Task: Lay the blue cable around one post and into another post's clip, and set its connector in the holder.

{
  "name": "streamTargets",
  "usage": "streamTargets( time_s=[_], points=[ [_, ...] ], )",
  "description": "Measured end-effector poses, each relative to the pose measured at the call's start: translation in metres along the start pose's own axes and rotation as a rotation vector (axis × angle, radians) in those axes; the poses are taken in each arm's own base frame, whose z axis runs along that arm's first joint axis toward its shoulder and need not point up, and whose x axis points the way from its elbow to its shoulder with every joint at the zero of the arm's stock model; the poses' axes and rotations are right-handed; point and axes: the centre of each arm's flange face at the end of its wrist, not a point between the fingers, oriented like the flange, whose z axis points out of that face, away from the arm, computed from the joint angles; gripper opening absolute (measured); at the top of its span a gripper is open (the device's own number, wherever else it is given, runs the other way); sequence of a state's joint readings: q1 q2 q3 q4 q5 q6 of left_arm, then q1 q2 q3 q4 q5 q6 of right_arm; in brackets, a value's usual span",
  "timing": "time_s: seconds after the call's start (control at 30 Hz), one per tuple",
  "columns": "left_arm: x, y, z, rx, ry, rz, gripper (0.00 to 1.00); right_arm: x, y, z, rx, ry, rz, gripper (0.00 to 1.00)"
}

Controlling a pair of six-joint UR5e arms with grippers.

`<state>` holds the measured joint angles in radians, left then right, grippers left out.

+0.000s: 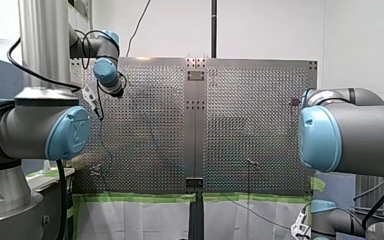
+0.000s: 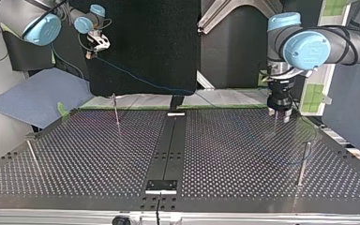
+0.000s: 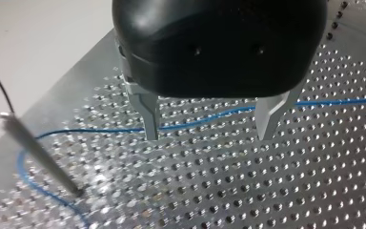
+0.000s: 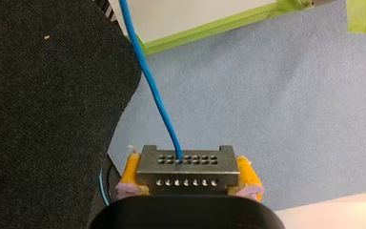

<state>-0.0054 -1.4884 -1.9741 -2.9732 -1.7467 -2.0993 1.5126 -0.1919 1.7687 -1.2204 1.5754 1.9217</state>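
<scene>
Right wrist: right pincer [image 4: 188, 175] was clamped on the connector [image 4: 186, 167], a yellow pad at each end, with the blue cable [image 4: 157, 95] leading out of it. Left wrist: the cable curved round the foot of a post [image 3: 38, 150] and lay on the counter [image 3: 276, 191]. The left pincer [image 3: 208, 136] was wide open and empty, tips close over the cable. My read: post wrap done, clip and holder steps left. Top: left arm pointed straight down over the counter at the view's right, right arm high beyond the far edge, cable strung through the air. Front: right pincer sat low off the near edge.
</scene>
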Motion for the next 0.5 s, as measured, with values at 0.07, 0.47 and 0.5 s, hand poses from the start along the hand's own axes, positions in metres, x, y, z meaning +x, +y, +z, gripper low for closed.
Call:
streamTargets(
  time_s=[0.07,0.47,0.5],
  points=[
    [-0.004,0.002,-0.005,-0.017,-0.01,0.007,1.0,0.002,-0.001,-0.001,0.001,0.001,0.0,0.0],
    [-0.031,0.0,-0.035,-0.028,-0.08,0.042,1.0,0.02,-0.01,-0.008,0.014,0.022,-0.001,0.0],
    [-0.033,-0.001,-0.037,-0.025,-0.084,0.047,1.0,0.02,-0.011,-0.009,0.015,0.022,-0.001,0.0]
  ],
)
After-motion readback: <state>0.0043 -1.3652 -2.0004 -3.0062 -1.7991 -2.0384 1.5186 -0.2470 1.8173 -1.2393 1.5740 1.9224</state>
